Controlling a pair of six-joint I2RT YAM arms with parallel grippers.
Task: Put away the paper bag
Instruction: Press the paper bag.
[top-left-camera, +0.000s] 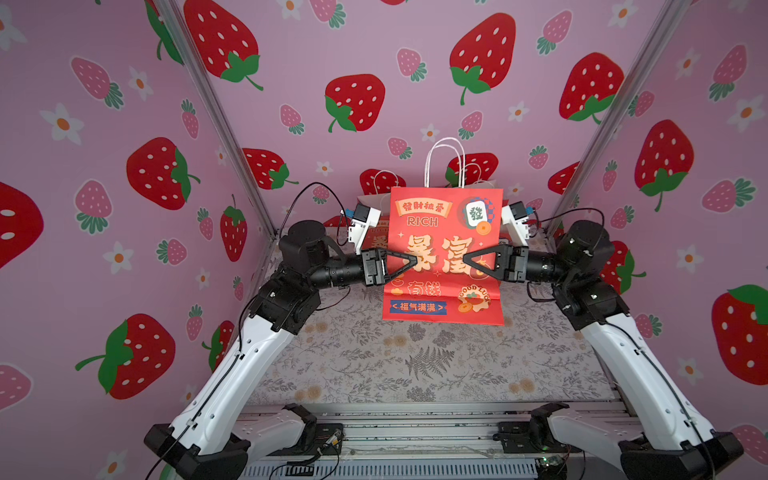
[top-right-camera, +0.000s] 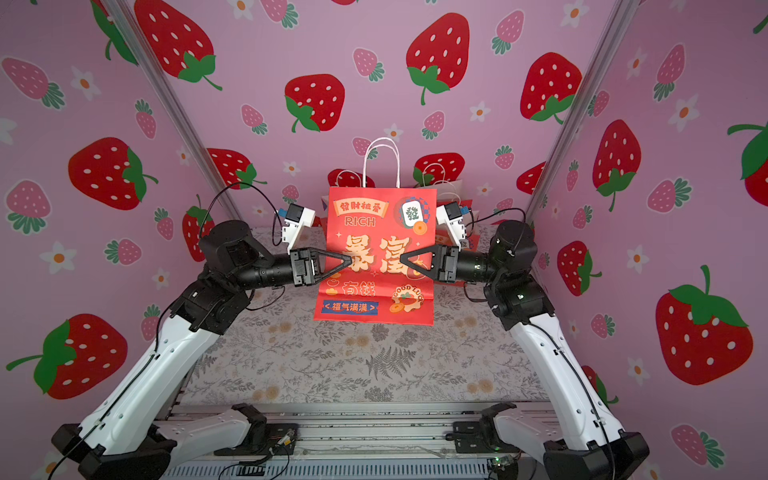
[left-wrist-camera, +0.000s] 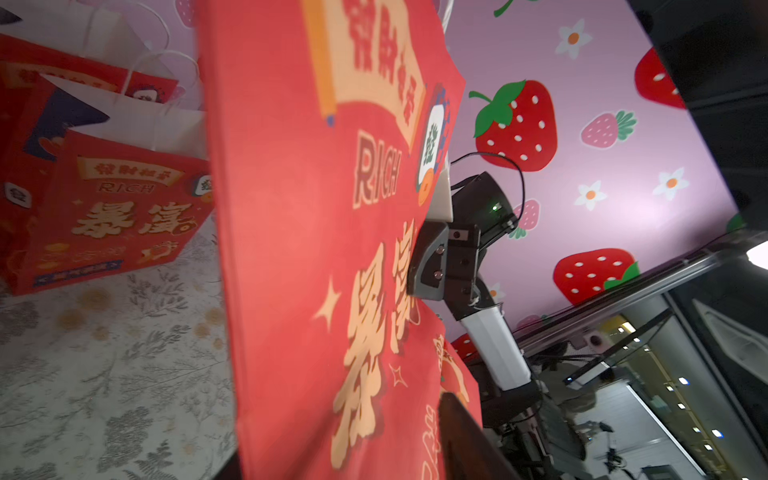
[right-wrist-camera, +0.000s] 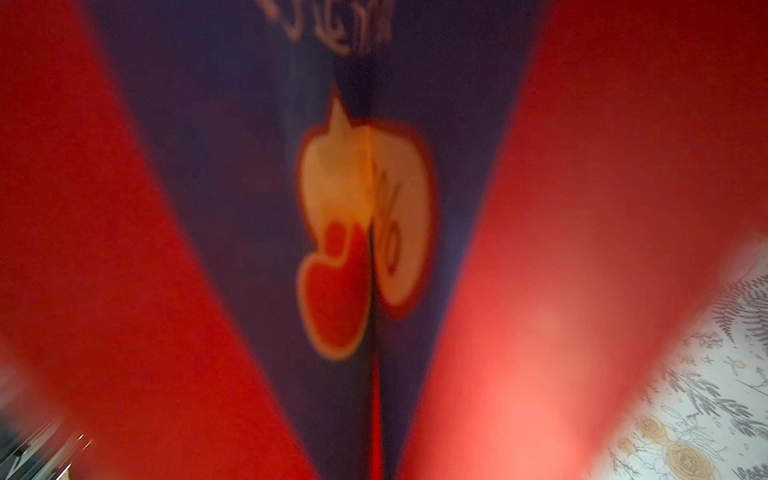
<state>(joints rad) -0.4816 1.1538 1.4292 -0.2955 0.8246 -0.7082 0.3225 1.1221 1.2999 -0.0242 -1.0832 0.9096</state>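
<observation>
Red paper bag (top-left-camera: 442, 291), count one in work, stands upright and pressed flat between the two tools, its printed face toward the top cameras. Its two white cord handles (top-left-camera: 444, 143) point up. Right tool (top-left-camera: 464, 260): fully closed, pinching the bag at its right edge about mid-height. The right wrist view is filled by the blurred blue side fold (right-wrist-camera: 249, 166), creased inward. Left tool (top-left-camera: 415, 260): at the bag's left edge at the same height, jaws parted. The left wrist view shows one dark finger (left-wrist-camera: 461, 440) in front of the printed panel and another dark tip behind it, with the paper between them unclamped. Cannot tell whether the bag's base touches the floral desk (top-left-camera: 415, 365). Beyond the tools, at least two more red bags (left-wrist-camera: 116, 216) of the same print stand on the desk; exact count hidden.
</observation>
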